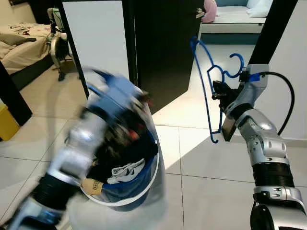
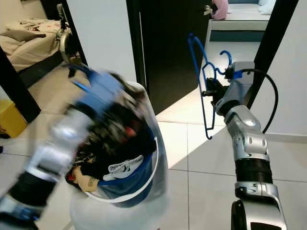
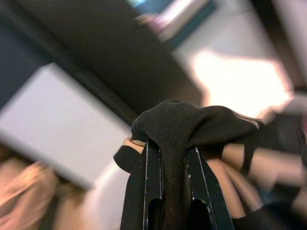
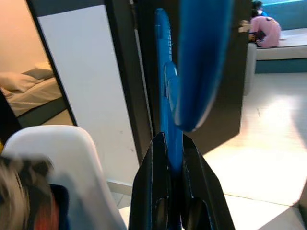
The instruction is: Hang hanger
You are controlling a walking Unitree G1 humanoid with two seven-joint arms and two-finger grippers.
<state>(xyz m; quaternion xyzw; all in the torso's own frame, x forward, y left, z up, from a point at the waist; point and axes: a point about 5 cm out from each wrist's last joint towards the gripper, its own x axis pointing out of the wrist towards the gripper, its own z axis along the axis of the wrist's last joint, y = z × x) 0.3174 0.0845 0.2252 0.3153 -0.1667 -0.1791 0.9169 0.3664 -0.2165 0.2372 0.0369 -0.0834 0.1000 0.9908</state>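
Note:
A blue wire hanger (image 1: pixel 207 91) hangs upright in the air at the right, its hook pointing toward my right wrist. My right gripper (image 1: pixel 217 92) is shut on it; the blue hanger (image 4: pixel 169 96) runs between those black fingers (image 4: pixel 152 187). My left arm (image 1: pixel 81 148) is blurred with motion over a blue bucket full of dark clothes on a white chair. My left gripper (image 3: pixel 169 158) is shut on a black garment (image 3: pixel 192 120) bunched over its fingertips.
A dark open door (image 1: pixel 163 48) and a white panel (image 1: pixel 98 40) stand behind the bucket. A bed (image 1: pixel 21 45) lies at the far left, a yellow box (image 1: pixel 6 122) by the left edge. Sunlit tile floor (image 1: pixel 206 158) spreads to the right.

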